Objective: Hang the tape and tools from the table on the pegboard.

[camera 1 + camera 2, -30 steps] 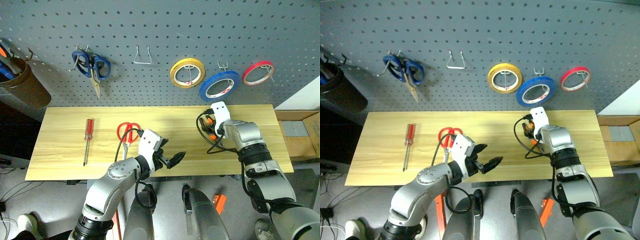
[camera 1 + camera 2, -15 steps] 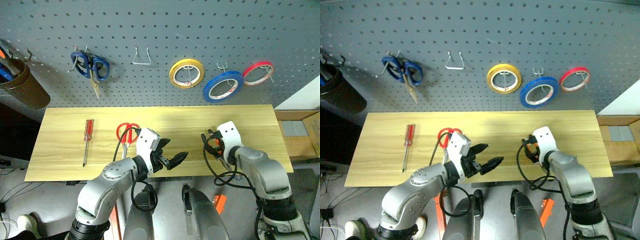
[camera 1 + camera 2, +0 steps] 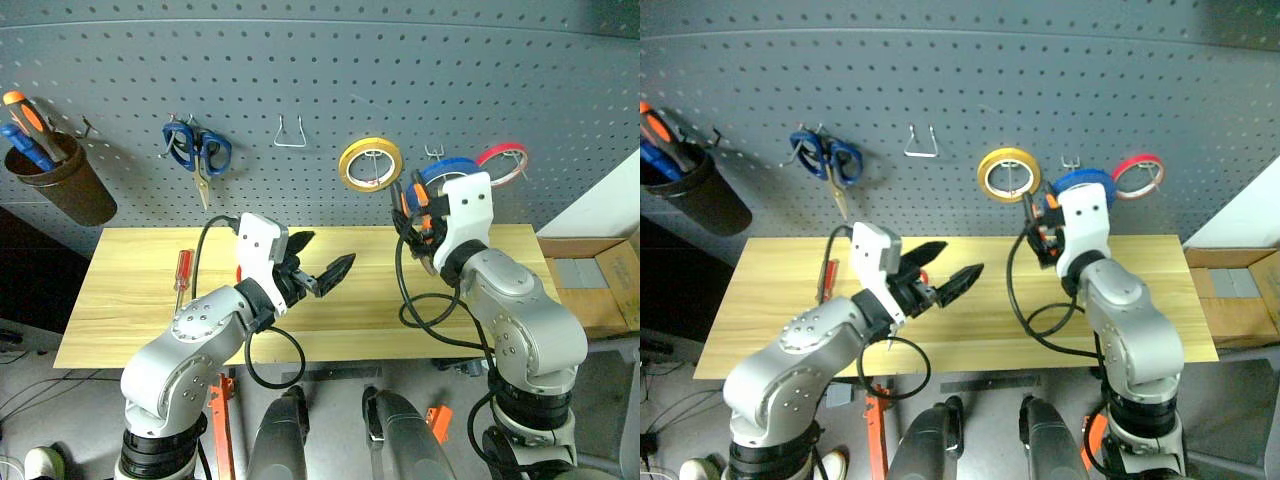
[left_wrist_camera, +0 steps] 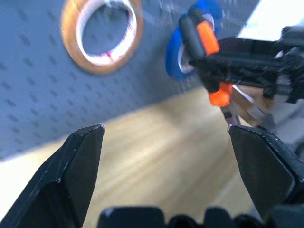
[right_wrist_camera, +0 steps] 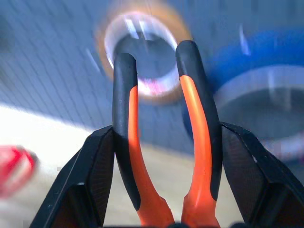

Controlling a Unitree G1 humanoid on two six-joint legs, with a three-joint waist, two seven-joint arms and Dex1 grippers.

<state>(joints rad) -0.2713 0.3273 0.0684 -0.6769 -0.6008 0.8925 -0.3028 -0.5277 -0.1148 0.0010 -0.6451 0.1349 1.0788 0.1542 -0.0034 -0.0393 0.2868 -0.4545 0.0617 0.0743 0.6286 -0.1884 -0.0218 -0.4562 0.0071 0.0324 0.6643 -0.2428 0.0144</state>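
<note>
My right gripper point(image 3: 416, 212) is shut on the pliers point(image 5: 129, 121), whose orange-and-black handles stick up between its fingers. It is held up in front of the pegboard point(image 3: 300, 60), level with the blue tape point(image 3: 452, 166), which hangs on a hook and is partly hidden behind it. Over the middle of the table point(image 3: 120, 300), my left gripper point(image 3: 325, 252) hangs open and empty. The red-handled screwdriver point(image 3: 183, 268) lies on the table's left part. The red scissors point(image 5: 14, 175) show as a blur on the table and are mostly behind my left arm.
A yellow roll point(image 3: 370, 163) and a thin red roll point(image 3: 502, 154) hang either side of the blue tape. Blue scissors point(image 3: 197, 148) and a bare wire hook point(image 3: 289, 134) are further left. A brown cup point(image 3: 62, 182) with tools hangs far left. A cardboard box point(image 3: 600, 285) stands right of the table.
My right gripper has lifted the pliers off the table, up to the pegboard by the blue tape. My left gripper has risen too and stays open. The view has tilted up.
</note>
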